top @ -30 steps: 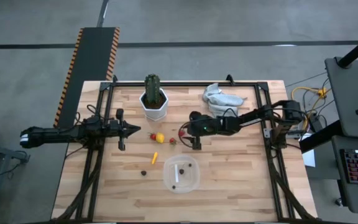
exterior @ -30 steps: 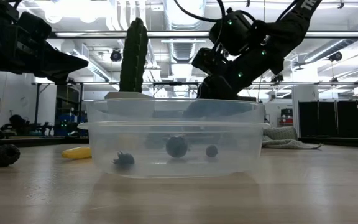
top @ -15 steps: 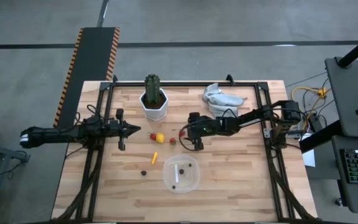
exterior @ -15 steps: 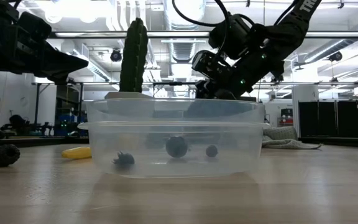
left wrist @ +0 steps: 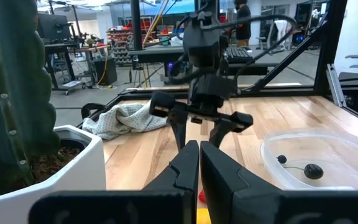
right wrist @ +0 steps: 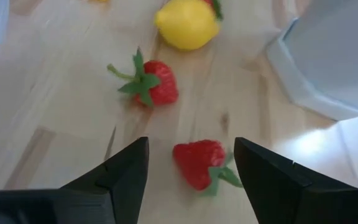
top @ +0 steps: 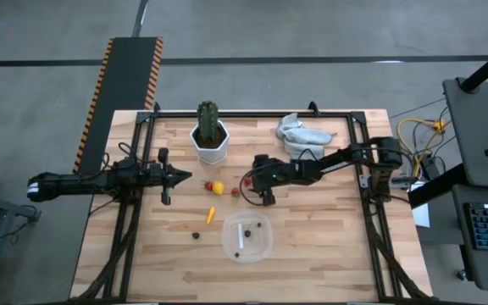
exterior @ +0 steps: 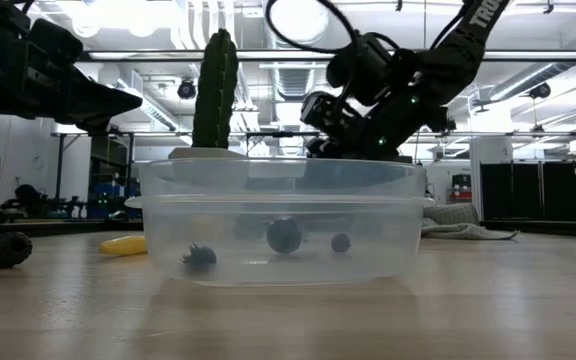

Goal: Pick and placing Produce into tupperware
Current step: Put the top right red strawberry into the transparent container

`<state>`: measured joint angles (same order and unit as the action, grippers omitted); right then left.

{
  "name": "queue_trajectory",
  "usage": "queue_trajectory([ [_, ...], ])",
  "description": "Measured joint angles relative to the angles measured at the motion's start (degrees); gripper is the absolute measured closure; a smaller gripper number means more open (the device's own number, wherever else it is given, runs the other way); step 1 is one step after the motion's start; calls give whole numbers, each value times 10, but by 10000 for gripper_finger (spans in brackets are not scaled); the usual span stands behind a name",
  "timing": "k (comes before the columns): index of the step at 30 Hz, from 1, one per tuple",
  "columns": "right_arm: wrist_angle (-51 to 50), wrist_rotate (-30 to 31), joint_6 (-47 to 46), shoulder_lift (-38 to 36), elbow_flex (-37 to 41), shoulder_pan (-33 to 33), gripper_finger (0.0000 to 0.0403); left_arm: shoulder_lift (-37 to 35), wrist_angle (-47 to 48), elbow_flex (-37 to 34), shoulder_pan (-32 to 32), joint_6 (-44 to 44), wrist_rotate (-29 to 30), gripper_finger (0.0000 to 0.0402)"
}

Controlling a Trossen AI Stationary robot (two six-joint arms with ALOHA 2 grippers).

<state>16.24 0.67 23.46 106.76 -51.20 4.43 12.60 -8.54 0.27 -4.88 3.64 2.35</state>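
Hovering over the middle of the table (top: 312, 229), my right fingers (right wrist: 191, 163) stand spread wide, with one red strawberry (right wrist: 199, 163) lying on the wood between them and not touched by either. A second strawberry (right wrist: 154, 83) lies just beyond it, and the yellow lemon (right wrist: 187, 23) a little farther on, close to the white pot (right wrist: 328, 62).

In the high view my right gripper (top: 257, 180) sits just right of the two strawberries (top: 246, 180), well above the tupperware (top: 247, 238) in the picture. The orange sliver (top: 211, 213) lies between the lemon (top: 218, 187) and the tupperware; one dark berry (top: 196, 235) rests on the table just left of the container.

The tupperware (exterior: 278, 220) stands upright near the table's front edge and holds small dark berries (exterior: 284, 235) (three can be counted in the low view). A pale streak also shows there from above; what it is cannot be told.

My left fingers (left wrist: 197, 171) are pressed together with nothing between them. The left gripper (top: 176, 175) waits at the table's left side, near the cactus (top: 207, 120). A grey cloth (top: 302, 132) lies at the far edge.
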Motion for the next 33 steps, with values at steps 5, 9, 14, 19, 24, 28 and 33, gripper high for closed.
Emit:
queue_trajectory([
  [5, -24, 7, 6, 3, -16, 6, 174, 1, 0, 0, 0, 0, 0, 402],
  [9, -28, 4, 10, 4, -17, 15, 174, 1, 0, 0, 0, 0, 0, 402],
  [14, -27, -11, 8, 20, -18, 19, 174, 0, 0, 0, 0, -2, 0, 402],
  [19, -27, -16, 7, 39, -28, 19, 174, 0, 1, 0, 0, -2, 0, 402],
  [24, -33, -21, 7, 63, -53, 20, 175, 1, 0, 0, 0, -2, 0, 402],
  [28, -58, -22, 6, 73, -72, 20, 175, 1, 0, 0, 0, -2, 0, 402],
  [33, -82, -22, 5, 65, -77, 25, 175, 1, 0, 0, 0, -2, 0, 402],
])
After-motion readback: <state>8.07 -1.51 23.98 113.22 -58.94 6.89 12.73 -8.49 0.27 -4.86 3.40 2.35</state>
